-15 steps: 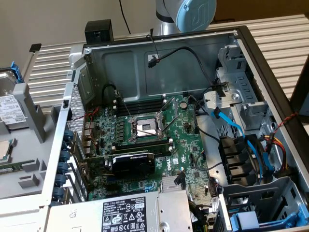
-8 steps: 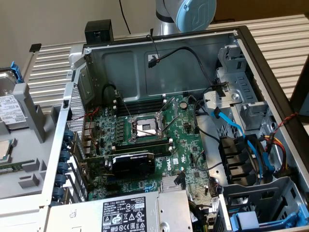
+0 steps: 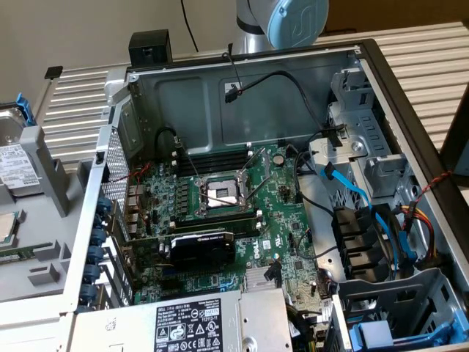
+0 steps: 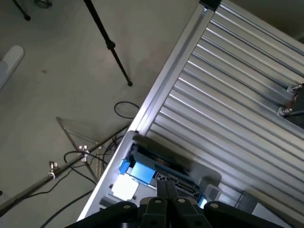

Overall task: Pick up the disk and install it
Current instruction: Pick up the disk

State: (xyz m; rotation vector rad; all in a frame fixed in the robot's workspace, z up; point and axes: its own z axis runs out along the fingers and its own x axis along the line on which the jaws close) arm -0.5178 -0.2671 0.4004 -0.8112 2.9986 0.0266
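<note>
Logging disk (image 3: 13,165): grey metal, white label whose black print I cannot read, blue carrier frame. It sits in a grey holder (image 3: 40,158) at the exterior view's left, outside the computer case (image 3: 198,103). End effector (image 4: 166,186) clenched, empty.

Plain beige wall (image 3: 73,29) behind the bench. Bench top (image 3: 77,110) of ribbed aluminium slats, with glare along its edge. Floor (image 4: 57,76) grey, scuffed. Black tripod leg (image 4: 108,45) stands on it; a thin black cable (image 4: 124,102) loops near the bench edge.
</note>
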